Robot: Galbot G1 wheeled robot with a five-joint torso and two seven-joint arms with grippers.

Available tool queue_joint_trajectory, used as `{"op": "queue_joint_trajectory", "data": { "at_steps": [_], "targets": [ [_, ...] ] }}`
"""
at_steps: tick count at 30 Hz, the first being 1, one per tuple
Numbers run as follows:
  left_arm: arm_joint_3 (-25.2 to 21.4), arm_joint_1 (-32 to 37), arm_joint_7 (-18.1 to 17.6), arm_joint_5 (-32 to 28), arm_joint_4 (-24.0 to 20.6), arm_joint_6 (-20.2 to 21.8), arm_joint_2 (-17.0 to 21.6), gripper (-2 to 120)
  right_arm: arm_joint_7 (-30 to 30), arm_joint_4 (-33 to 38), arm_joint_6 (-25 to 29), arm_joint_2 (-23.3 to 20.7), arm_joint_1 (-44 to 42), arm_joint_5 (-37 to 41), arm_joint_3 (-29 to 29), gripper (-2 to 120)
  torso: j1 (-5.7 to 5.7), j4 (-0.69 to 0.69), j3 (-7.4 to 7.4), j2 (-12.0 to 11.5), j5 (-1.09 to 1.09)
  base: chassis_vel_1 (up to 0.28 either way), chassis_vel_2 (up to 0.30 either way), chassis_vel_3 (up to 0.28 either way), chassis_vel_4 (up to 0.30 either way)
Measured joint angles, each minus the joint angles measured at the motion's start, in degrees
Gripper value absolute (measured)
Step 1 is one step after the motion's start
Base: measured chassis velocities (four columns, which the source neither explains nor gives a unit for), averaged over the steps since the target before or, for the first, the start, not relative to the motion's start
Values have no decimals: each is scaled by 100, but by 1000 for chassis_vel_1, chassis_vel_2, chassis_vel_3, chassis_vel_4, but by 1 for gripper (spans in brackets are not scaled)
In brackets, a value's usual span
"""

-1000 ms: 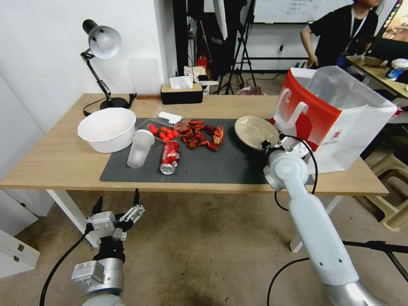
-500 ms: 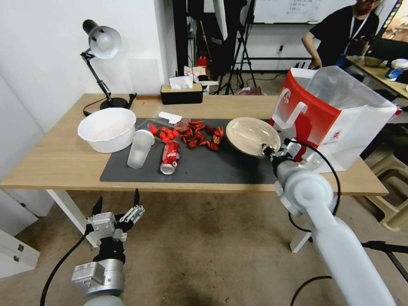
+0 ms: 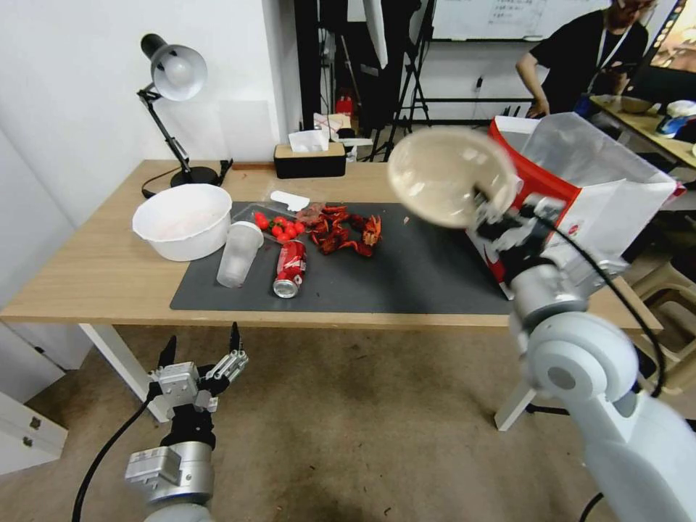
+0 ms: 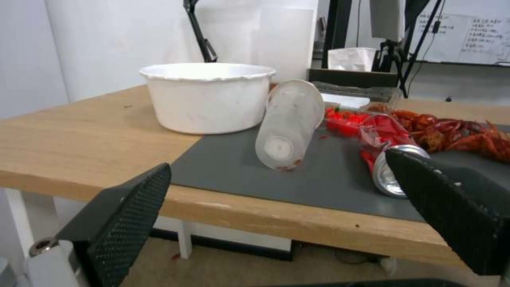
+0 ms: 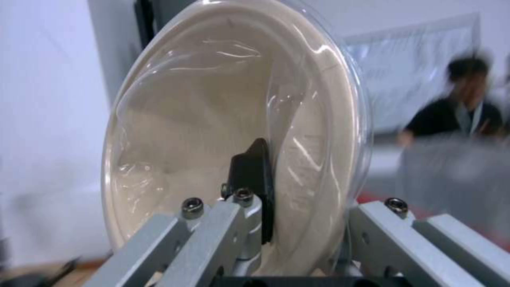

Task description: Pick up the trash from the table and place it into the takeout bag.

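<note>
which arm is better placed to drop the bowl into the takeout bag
Right. The right claw is shut on the beige bowl, raised beside the takeout bag. The left claw hangs open in front of the table edge.

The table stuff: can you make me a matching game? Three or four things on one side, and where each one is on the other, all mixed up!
Things:
1. beige shallow bowl
2. crushed red soda can
3. frosted clear plastic cup
4. left gripper

Places:
A. lying on the dark mat
B. open, in front of the table edge
C. held up in the right gripper
D. tipped against the white bowl

Pairs: 1-C, 2-A, 3-D, 4-B
</note>
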Motion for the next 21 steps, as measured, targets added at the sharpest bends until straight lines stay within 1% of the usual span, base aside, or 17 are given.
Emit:
{"op": "queue_joint_trajectory", "data": {
  "at_steps": [3, 4, 5, 8, 9, 11, 13, 16, 19, 21],
  "targets": [
    [-3, 9, 2, 6, -9, -5, -15, 100, 35, -161, -1, -189, 253, -335, 209, 7, 0, 1, 0, 0, 2, 0, 0, 0, 0],
    [-5, 16, 2, 10, -10, -12, -24, 100, 99, -257, -103, -301, 393, -425, 328, 7, 0, 0, 0, 0, 2, 0, 0, 0, 0],
    [-5, 16, 2, 10, -10, -12, -24, 100, 99, -257, -103, -301, 393, -425, 328, 7, 0, 0, 0, 0, 2, 0, 0, 0, 0],
    [-4, 35, 3, 24, -21, -25, -44, 100, 311, -673, -394, -561, 805, -596, 551, 7, 0, 1, 0, 0, 2, 0, 0, 0, 0],
    [-4, 35, 3, 24, -21, -25, -44, 100, 311, -673, -394, -561, 805, -596, 551, 7, 0, 1, 0, 0, 2, 0, 0, 0, 0],
    [-4, 39, 3, 25, -30, -27, -45, 100, 337, -963, -609, -665, 966, -693, 645, 7, 0, 0, 1, 0, 2, 0, 0, 0, 0],
    [-6, 38, 4, 25, -30, -27, -45, 100, 337, -1065, -693, -689, 1010, -728, 670, 7, 0, 0, 1, 0, 3, 0, 0, 0, 0],
    [-23, 33, 4, 19, -27, -27, -46, 100, 314, -1367, -969, -722, 1072, -807, 688, 7, 0, 0, 1, 0, 3, 0, 0, 0, 0],
    [-32, 31, 4, 17, -18, -27, -49, 100, 299, -1452, -1024, -694, 1066, -783, 664, 7, 0, 0, 1, 0, 2, 0, 0, 0, 0],
    [-41, 29, 1, 12, -8, -27, -46, 100, 258, -1511, -1042, -667, 1055, -772, 644, 17, 0, 0, 1, 0, 2, 0, 0, 0, 0]
  ]
}}
